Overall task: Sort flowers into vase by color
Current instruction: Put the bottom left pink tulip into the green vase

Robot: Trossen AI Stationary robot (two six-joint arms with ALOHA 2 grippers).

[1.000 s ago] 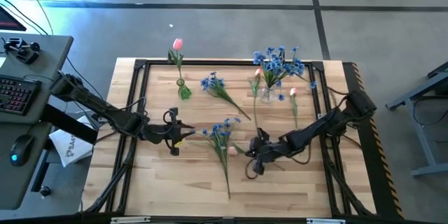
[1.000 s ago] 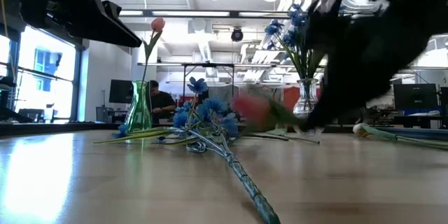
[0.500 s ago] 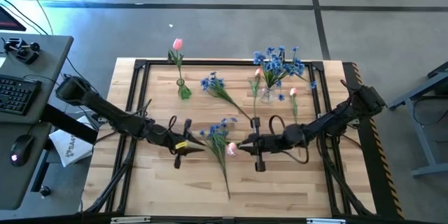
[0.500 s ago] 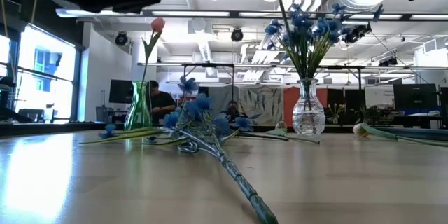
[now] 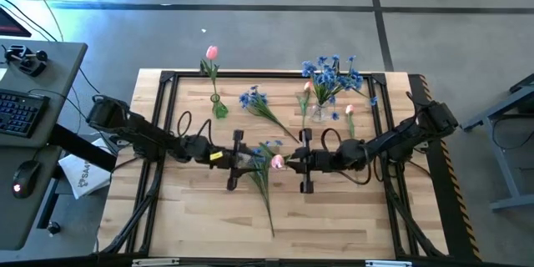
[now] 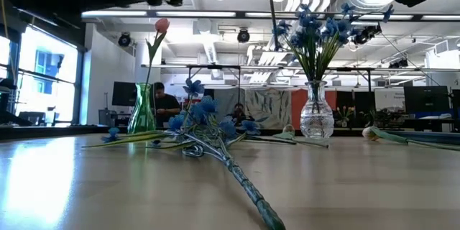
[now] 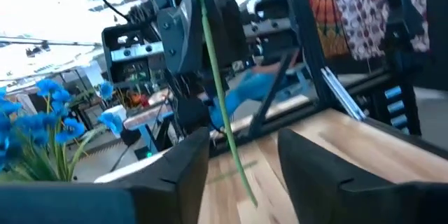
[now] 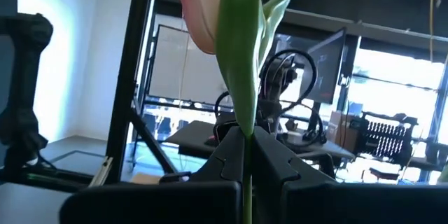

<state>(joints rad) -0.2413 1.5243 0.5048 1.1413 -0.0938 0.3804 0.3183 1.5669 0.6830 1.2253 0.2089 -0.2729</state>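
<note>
My right gripper is shut on a pink flower held above the table's middle. My left gripper faces it from the left, open. In the left wrist view its fingers stand on either side of the flower's green stem without touching it. A green vase at the far left holds one pink flower. A clear vase at the far right holds blue flowers. Two blue flowers and two pink ones lie flat on the table. My right gripper pinches the pink flower's stem between its two fingers, a little below the bud. The fingers come nearly level from the table's right and lie across the stem. The flower is lifted clear, roughly upright, bud up, stem hanging below.
A black frame runs around the wooden table top. The near blue flower's long stem stretches toward the table's near edge. A desk with a keyboard stands to the left of the table.
My right gripper has risen from the table with the pink flower, tipping from pointing down to nearly level; the flower is lifted clear. My left gripper has moved toward the table's right, up to the flower, and has also tipped up to level.
</note>
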